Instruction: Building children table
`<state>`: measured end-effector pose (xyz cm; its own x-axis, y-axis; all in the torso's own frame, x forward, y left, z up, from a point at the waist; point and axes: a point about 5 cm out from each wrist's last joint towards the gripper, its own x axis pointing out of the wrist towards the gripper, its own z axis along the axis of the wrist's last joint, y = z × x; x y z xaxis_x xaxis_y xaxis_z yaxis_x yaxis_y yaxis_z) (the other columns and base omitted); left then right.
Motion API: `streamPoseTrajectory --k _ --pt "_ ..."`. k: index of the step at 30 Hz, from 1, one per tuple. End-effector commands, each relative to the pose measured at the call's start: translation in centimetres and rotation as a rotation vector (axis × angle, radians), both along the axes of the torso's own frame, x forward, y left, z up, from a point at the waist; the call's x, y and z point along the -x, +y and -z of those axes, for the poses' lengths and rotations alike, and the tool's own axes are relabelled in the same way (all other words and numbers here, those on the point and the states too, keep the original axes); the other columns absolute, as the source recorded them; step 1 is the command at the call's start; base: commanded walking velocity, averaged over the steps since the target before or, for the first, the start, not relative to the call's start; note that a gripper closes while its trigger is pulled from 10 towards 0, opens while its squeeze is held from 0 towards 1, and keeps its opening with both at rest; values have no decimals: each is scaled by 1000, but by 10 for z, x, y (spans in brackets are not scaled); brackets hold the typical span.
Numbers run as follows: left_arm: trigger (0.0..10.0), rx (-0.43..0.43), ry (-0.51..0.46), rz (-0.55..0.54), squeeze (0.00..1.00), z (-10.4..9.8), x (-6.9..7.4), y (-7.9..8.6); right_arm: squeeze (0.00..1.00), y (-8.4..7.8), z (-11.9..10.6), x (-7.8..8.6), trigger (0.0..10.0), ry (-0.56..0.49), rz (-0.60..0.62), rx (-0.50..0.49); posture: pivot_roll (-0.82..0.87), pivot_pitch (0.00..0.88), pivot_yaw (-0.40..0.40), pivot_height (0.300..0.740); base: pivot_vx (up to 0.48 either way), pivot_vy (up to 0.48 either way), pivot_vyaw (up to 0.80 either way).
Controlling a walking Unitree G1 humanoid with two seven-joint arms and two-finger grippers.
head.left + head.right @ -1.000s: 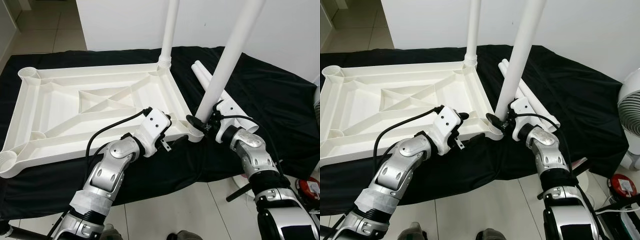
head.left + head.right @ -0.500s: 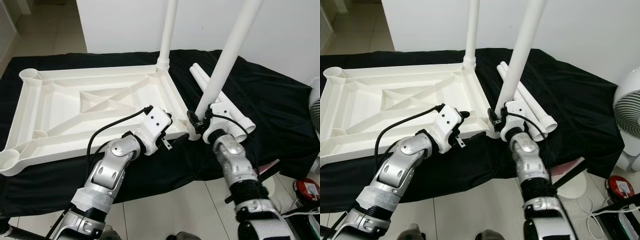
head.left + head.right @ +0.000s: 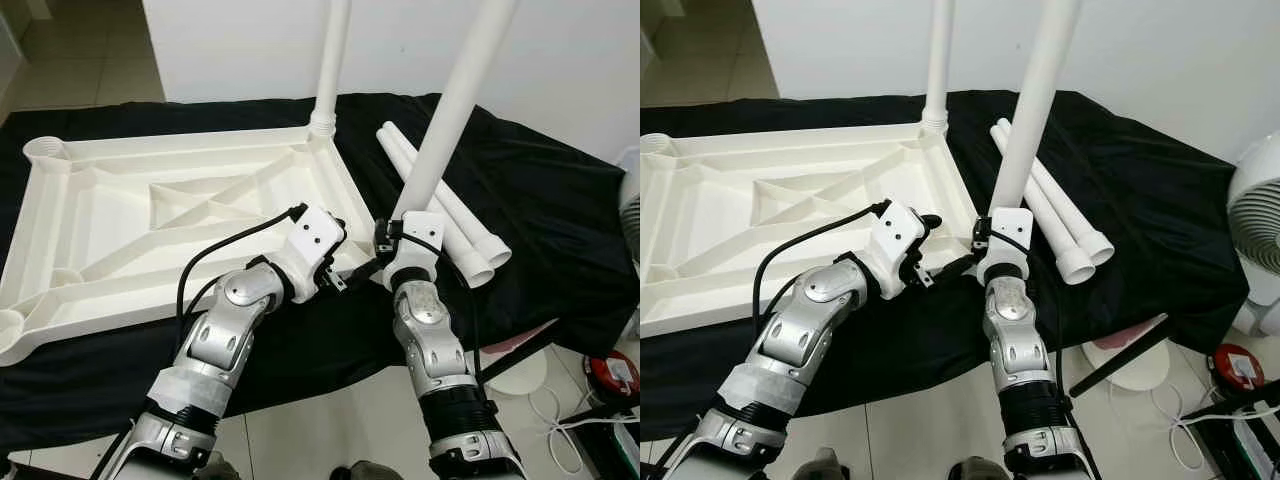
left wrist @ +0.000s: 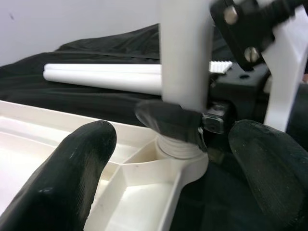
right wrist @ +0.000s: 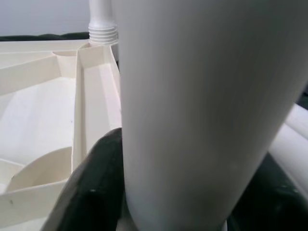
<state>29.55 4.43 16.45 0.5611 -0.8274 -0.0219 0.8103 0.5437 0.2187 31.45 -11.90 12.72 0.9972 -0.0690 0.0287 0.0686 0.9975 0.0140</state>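
No brand, label or writing could be read on any of the parts. The table top (image 3: 180,215) was a white plastic moulding lying upside down on a black cloth (image 3: 560,200), its underside a grid of raised ribs with a crossed brace in the middle and a round socket at each corner. A white tubular leg (image 3: 330,60) stood upright in the far corner socket at about 12 o'clock from the grippers, its ribbed threaded collar showing just above the socket. A second leg (image 3: 450,110) rose from the near corner socket, leaning slightly toward 1 o'clock. The right gripper (image 3: 384,243) was clenched around the base of this second leg, its black fingers (image 4: 168,120) wrapped on the tube just above the threaded collar. The left gripper (image 4: 173,159) sat at 9 o'clock of that socket, its fingers (image 4: 72,168) spread apart and gripping nothing, one over the ribbed tray side and one off the outer corner. Two spare legs (image 3: 450,215) lay side by side on the cloth at 3 o'clock of the tilted leg, touching each other.
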Motion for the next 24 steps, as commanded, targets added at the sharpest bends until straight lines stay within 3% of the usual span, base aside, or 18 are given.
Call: streamPoseTrajectory --k 1,10,11,12,20,24 --pt "10000 5 -8 -92 0 2 -5 4 1000 -13 9 3 10000 28 29 -7 18 0 -62 740 0 0 0" --pt "10000 6 -10 -96 0 2 -5 5 1000 -18 7 5 10000 21 -99 -68 16 0 -60 740 0 0 0" --pt "10000 5 -10 -96 0 3 -4 6 800 -24 10 6 10000 40 -167 -41 15 0 -59 740 0 0 0" --pt "10000 4 -11 -96 0 2 -4 6 0 -27 10 7 10000 39 -233 -6 15 0 -57 740 0 0 0" --pt "10000 4 -9 -81 0 3 -3 3 0 -35 4 5 10000 0 -508 108 5 0 -42 740 0 0 0" --pt "10000 1 -7 -66 0 3 -2 1 0 -41 -1 -2 10000 -16 -565 160 2 0 -34 740 0 0 0"
